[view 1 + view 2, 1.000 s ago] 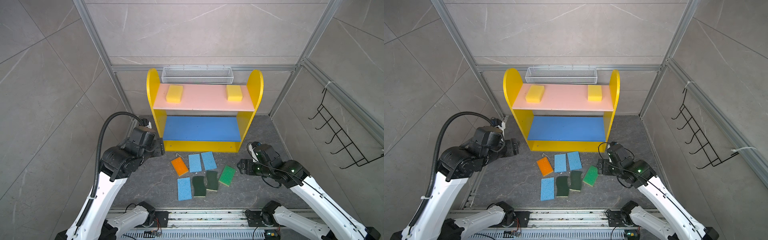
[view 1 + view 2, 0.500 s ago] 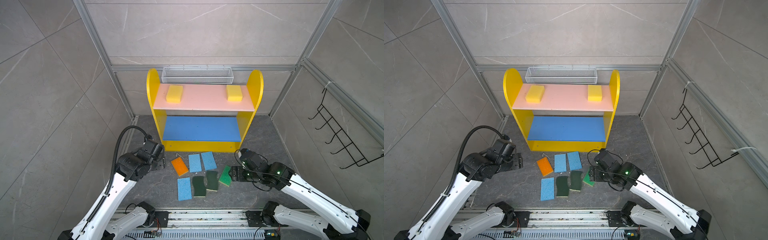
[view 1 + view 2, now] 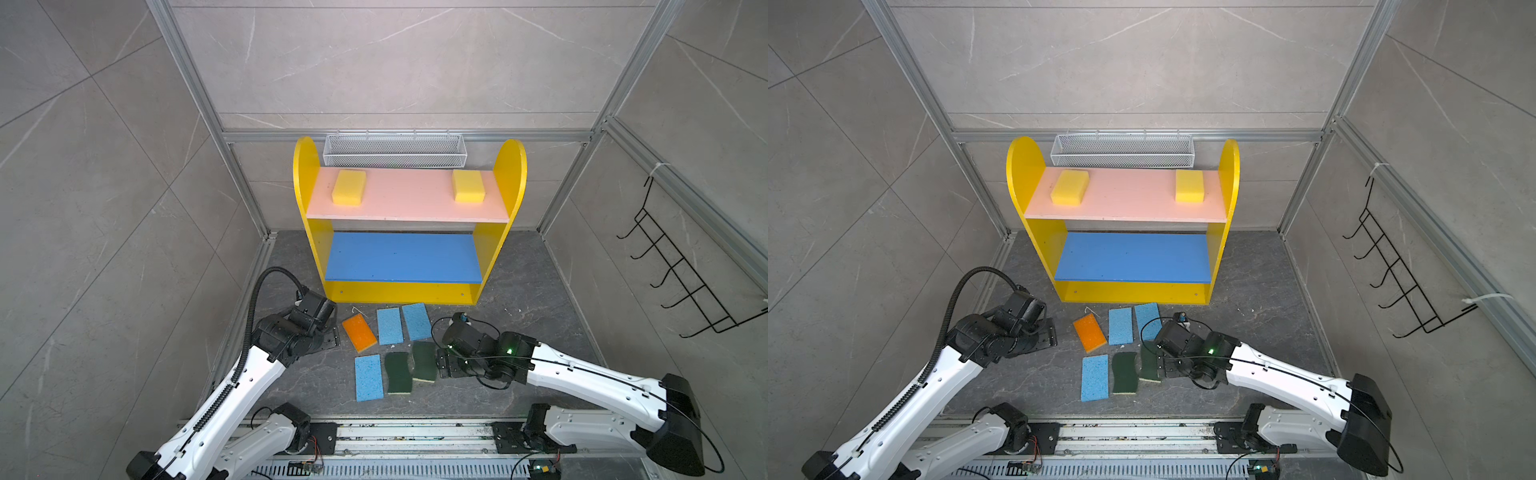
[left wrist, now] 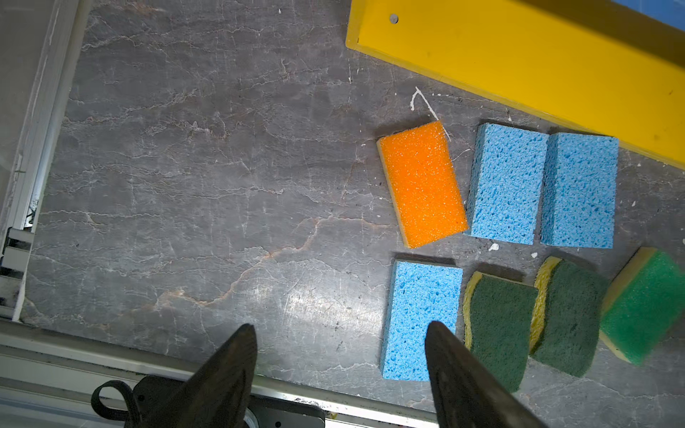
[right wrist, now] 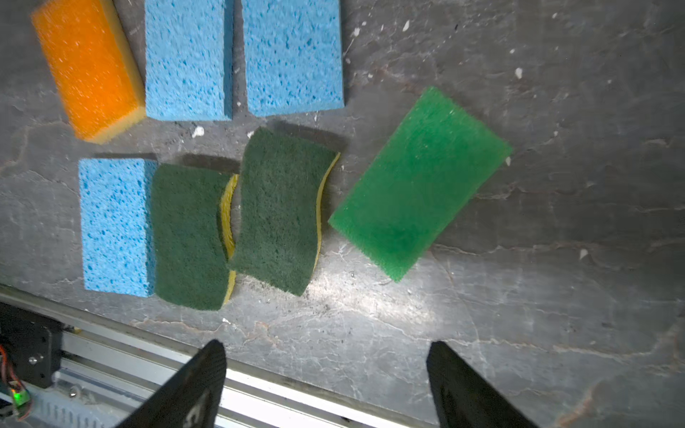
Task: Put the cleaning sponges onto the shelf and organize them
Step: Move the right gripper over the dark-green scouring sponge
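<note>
Grippers: both stand with jaws spread wide and hold nothing. The right gripper (image 5: pixel 326 346) hangs over the grey floor (image 5: pixel 556 296). The bright-green-topped sponge (image 5: pixel 419 185) lies flat just ahead of its fingertips, skewed to them and clear of both; in both top views the gripper hides it. Beside that sponge, on the side toward the left gripper (image 4: pixel 341 329), a dark-green scourer (image 5: pixel 281 211) lies edge to edge with a second scourer (image 5: pixel 189 237). A light-blue sponge (image 5: pixel 115 226) lies just beside the latter. This light-blue sponge is the item nearest the left gripper. One fingertip (image 4: pixel 444 355) overlaps it in the left wrist view; it does not touch it.

Farther ahead of both grippers lies a second row, close together: the orange-topped sponge (image 3: pixel 359 332), a second light-blue sponge (image 3: pixel 390 326) and a third light-blue sponge (image 3: pixel 417 321).

Beyond this row stands the shelf (image 3: pixel 305 174), with its blue lower board (image 3: pixel 403 257) under its pink upper board (image 3: pixel 407 199). The upper board carries a yellow block (image 3: pixel 349 187) at the end on the left gripper's side and a second yellow block (image 3: pixel 468 186) at the end on the right gripper's side. Behind the shelf hangs the wire mesh basket (image 3: pixel 395 149).
</note>
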Available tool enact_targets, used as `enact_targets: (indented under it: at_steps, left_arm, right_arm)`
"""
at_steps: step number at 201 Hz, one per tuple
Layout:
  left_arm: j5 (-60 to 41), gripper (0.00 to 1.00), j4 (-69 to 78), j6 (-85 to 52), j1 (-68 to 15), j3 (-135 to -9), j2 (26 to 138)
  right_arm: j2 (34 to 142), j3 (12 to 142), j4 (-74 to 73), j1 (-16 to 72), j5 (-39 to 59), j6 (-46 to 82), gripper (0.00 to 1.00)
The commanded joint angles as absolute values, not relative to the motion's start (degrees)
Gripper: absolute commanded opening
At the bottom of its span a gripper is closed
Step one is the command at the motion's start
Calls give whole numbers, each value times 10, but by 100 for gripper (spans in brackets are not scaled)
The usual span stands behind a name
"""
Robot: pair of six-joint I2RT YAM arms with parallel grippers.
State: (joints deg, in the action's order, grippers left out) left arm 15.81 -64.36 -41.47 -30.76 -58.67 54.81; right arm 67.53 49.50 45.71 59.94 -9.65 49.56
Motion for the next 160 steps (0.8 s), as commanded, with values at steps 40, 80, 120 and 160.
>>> enact_targets:
  at_steps: [40, 80, 120, 160]
  left_arm:
    - [146, 75, -643, -409, -307, -601, 552]
    - [149, 75, -658, -400, -307, -596, 548]
    - [151, 76, -650, -392, -304, -591, 548]
    - [149, 76, -642, -380, -301, -599, 566]
  right_arm:
    - [802, 504, 391, 676, -150, 565, 89]
    - [856, 523, 375, 678, -164, 580, 91]
    - [900, 547, 362, 678, -167, 581, 92]
    - [926, 560, 352, 677, -164, 581, 92]
